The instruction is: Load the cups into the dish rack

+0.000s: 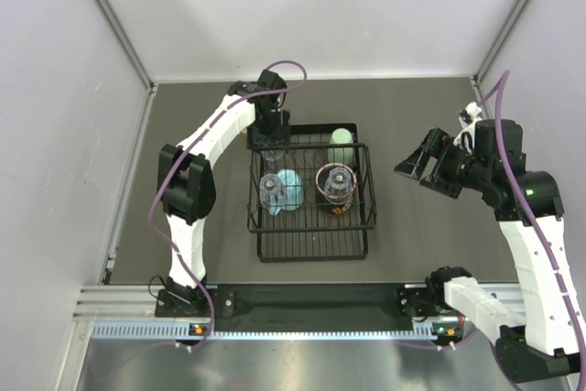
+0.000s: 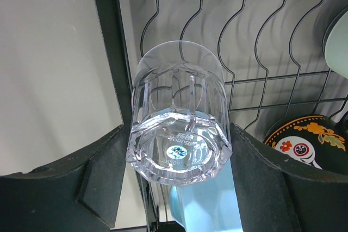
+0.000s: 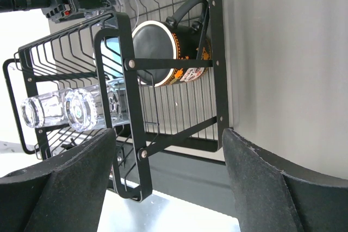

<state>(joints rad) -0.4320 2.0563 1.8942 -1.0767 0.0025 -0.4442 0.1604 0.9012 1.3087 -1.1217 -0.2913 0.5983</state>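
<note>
Pinching a clear glass (image 2: pixel 176 112), the left tool (image 2: pixel 179 131) flanks its base.

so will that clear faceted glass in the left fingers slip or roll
The clear glass looks smooth and glossy, so probably slippery, though its facets may help the fingers grip. Round body, so on its side it could roll.

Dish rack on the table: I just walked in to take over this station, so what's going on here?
The left claw is shut on a clear glass, holding it at the far left corner of the dish rack. The right claw is open and empty, off to the rack's right. A pale green tumbler, a light blue mug, a dark patterned cup and other clear glasses sit in the rack.
</note>
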